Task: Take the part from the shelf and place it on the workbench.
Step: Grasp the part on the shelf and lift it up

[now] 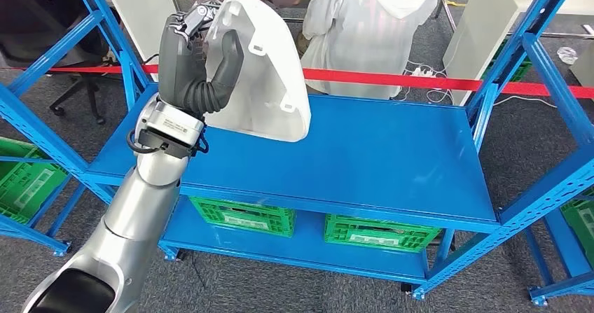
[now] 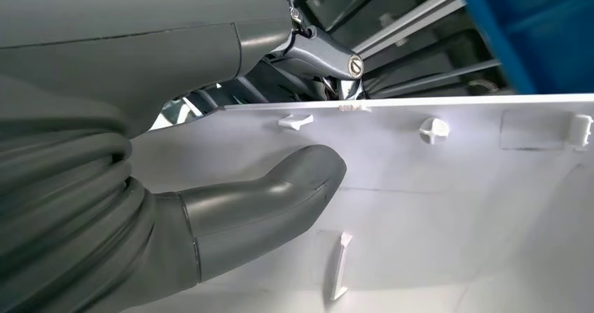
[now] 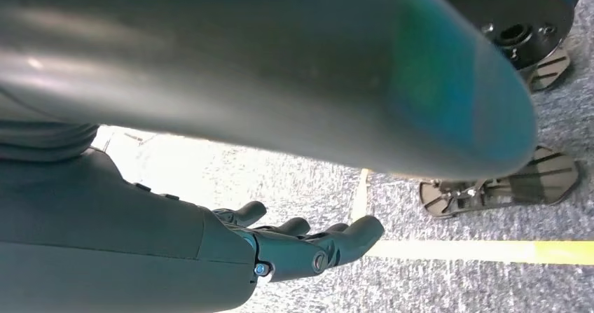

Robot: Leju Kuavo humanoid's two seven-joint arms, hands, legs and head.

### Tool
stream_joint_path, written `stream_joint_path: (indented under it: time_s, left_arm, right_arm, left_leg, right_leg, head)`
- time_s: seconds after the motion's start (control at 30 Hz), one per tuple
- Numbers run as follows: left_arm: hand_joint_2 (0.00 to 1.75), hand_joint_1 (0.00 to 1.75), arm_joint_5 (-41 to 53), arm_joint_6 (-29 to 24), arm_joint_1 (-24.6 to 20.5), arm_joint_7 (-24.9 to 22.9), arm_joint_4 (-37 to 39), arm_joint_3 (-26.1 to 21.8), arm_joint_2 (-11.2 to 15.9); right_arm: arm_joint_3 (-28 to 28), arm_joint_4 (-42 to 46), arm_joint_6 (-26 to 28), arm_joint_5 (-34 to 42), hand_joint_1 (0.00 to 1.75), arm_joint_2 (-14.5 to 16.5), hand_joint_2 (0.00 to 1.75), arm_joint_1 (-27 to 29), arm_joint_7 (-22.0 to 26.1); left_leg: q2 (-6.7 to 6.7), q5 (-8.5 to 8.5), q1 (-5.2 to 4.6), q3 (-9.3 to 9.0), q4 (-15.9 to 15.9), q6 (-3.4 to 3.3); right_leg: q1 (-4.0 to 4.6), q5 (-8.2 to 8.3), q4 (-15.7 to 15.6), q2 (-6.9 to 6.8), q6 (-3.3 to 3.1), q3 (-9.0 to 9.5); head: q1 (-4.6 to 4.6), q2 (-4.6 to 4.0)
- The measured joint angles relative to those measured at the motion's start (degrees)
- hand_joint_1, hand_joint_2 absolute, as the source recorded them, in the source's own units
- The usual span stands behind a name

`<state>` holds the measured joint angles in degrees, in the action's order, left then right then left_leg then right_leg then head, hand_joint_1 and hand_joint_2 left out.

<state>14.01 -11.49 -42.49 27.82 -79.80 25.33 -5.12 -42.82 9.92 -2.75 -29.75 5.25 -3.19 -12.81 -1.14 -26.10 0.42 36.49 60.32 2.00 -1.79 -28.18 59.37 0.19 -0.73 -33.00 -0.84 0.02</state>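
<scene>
The white part (image 1: 260, 68) is held up in the air over the far left corner of the blue shelf (image 1: 378, 159), clear of its top. Its long axis runs steeply, the narrow rounded end up and away, the broad end down and to the right, with the inner face turned toward the robot. The left hand (image 1: 199, 64) is clamped on the part's left edge, the thick grey thumb (image 2: 266, 204) pressed flat on the inner face and the dark fingers wrapped behind. The silver forearm rises from the near left, wrist bent upward. The part is a smooth white plastic shell with small moulded tabs and clips along its rim. The right hand (image 3: 301, 246) hangs low over grey carpet, fingers loosely apart, holding nothing.
</scene>
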Motion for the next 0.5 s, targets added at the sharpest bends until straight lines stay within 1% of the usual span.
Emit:
stream_joint_path:
  time_s: [0.03, 0.07, 0.1, 0.13, 0.17, 0.2, 0.23, 0.27, 0.3, 0.33, 0.37, 0.43, 0.47, 0.5]
  left_arm:
    - [1.75, 1.75, 0.0, 0.0, 0.1, 0.0, -0.1, -0.1, 0.1]
    - [1.75, 1.75, 0.0, 0.0, 0.3, 0.0, -0.3, -0.2, 0.3]
    - [1.75, 1.75, 0.1, 0.0, 0.5, 0.0, -0.3, -0.3, 0.5]
    - [1.75, 1.75, 0.1, 0.0, 0.7, 0.0, -0.3, -0.4, 0.6]
    - [1.75, 1.75, 0.1, 0.0, 1.0, 0.0, -0.4, -0.5, 0.8]
    - [1.75, 1.75, 0.1, 0.1, 1.1, 0.0, -0.4, -0.5, 0.9]
    - [1.75, 1.75, 0.1, 0.1, 1.2, 0.0, -0.4, -0.5, 1.0]
    - [1.75, 1.75, 0.1, 0.1, 1.3, 0.0, -0.6, -0.6, 1.1]
    - [1.75, 1.75, 0.1, 0.1, 1.3, 0.1, -0.7, -0.6, 1.1]
    - [1.75, 1.75, 0.1, 0.1, 1.3, 0.1, -0.9, -0.6, 1.1]
    - [1.75, 1.75, 0.1, 0.1, 1.3, 0.2, -1.1, -0.7, 1.2]
    - [1.75, 1.75, 0.2, -0.1, 1.6, 0.4, -1.4, -1.0, 1.4]
    - [1.75, 1.75, 0.3, -0.2, 1.8, 0.5, -1.5, -1.2, 1.6]
    - [1.75, 1.75, 0.3, -0.4, 2.1, 0.7, -1.8, -1.4, 1.8]
  right_arm:
    - [-0.1, 0.0, 0.0, 0.0, 0.00, 0.0, 0.00, 0.0, 0.0]
    - [-0.1, 0.0, 0.0, 0.0, 0.00, 0.0, 0.00, 0.0, 0.0]
    - [-0.2, 0.0, -0.1, 0.0, 0.00, 0.0, 0.00, 0.1, 0.0]
    - [-0.3, 0.0, -0.1, 0.0, 0.00, 0.0, 0.00, 0.1, 0.0]
    - [-0.3, 0.0, -0.2, -0.1, 0.00, 0.0, 0.00, 0.1, 0.0]
    - [-0.3, 0.0, -0.3, -0.1, 0.00, 0.0, 0.00, 0.1, 0.0]
    - [-0.3, 0.0, -0.3, -0.1, 0.00, 0.0, 0.00, 0.1, 0.0]
    - [-0.3, 0.0, -0.3, -0.1, 0.00, 0.0, 0.00, 0.1, 0.0]
    - [-0.3, 0.0, -0.3, -0.1, 0.00, 0.0, 0.00, 0.1, 0.0]
    - [-0.3, 0.0, -0.4, -0.2, 0.00, 0.0, 0.00, 0.1, 0.1]
    - [-0.3, 0.0, -0.4, -0.2, 0.00, 0.0, 0.00, 0.1, 0.1]
    - [-0.3, 0.0, -0.5, -0.6, 0.00, 0.0, 0.00, 0.1, 0.1]
    - [-0.3, 0.0, -0.6, -0.9, 0.00, 0.0, 0.00, 0.2, 0.0]
    - [-0.3, 0.0, -0.6, -1.1, 0.00, 0.0, 0.00, 0.2, 0.0]
  left_leg:
    - [0.20, -2.04, 0.08, 0.94, 2.4, 0.25]
    - [0.40, -4.58, 0.13, 2.12, 5.8, 0.47]
    - [0.51, -6.92, 0.16, 3.32, 9.6, 0.67]
    - [0.57, -8.44, 0.17, 4.10, 12.8, 0.81]
    - [0.60, -8.80, 0.17, 4.05, 14.3, 0.86]
    - [0.62, -8.12, 0.17, 2.95, 13.7, 0.82]
    - [0.67, -6.71, 0.17, 0.74, 10.9, 0.71]
    - [0.73, -5.51, 0.17, -2.17, 6.7, 0.54]
    - [0.76, -4.74, 0.05, -4.86, 2.7, 0.28]
    - [0.77, -4.36, -0.09, -6.68, -0.2, -0.02]
    - [0.75, -4.44, -0.24, -7.52, -1.8, -0.36]
    - [0.72, -3.98, -0.43, -7.12, -2.2, -1.28]
    - [0.81, -3.56, -0.39, -6.85, -2.3, -1.84]
    - [0.89, -2.96, -0.33, -6.45, -2.5, -2.42]
  right_leg:
    - [-0.10, 0.48, -0.1, -0.13, -0.40, -0.48]
    - [-0.07, 0.92, -0.1, -0.20, -0.64, -1.01]
    - [-0.03, 1.35, -0.1, -0.28, -0.73, -1.59]
    - [0.02, 1.78, -0.1, -0.35, -0.74, -2.17]
    - [0.06, 2.21, 0.0, -0.41, -0.70, -2.73]
    - [0.08, 2.63, 0.0, -0.48, -0.61, -3.27]
    - [0.07, 3.03, 0.0, -0.54, -0.47, -3.75]
    - [0.07, 3.42, 0.0, -0.59, -0.27, -4.13]
    - [0.10, 3.82, 0.1, -0.61, 0.02, -4.44]
    - [0.13, 4.21, 0.0, -0.62, 0.37, -4.58]
    - [0.18, 4.60, 0.0, -0.62, 0.76, -4.62]
    - [0.15, 5.39, -0.4, -0.61, 1.61, -4.61]
    - [0.08, 5.18, -0.3, -0.57, 1.97, -4.82]
    - [0.02, 3.97, 0.6, -0.53, 2.23, -5.29]
  head:
    - [-0.15, 0.00]
    - [-0.31, 0.00]
    - [-0.43, 0.00]
    - [-0.46, 0.00]
    - [-0.48, 0.00]
    - [-0.50, 0.00]
    - [-0.52, 0.00]
    - [-0.54, 0.00]
    - [-0.54, 0.00]
    - [-0.56, 0.00]
    - [-0.61, 0.00]
    - [-0.73, 0.00]
    - [-0.76, 0.00]
    - [-0.69, 0.00]
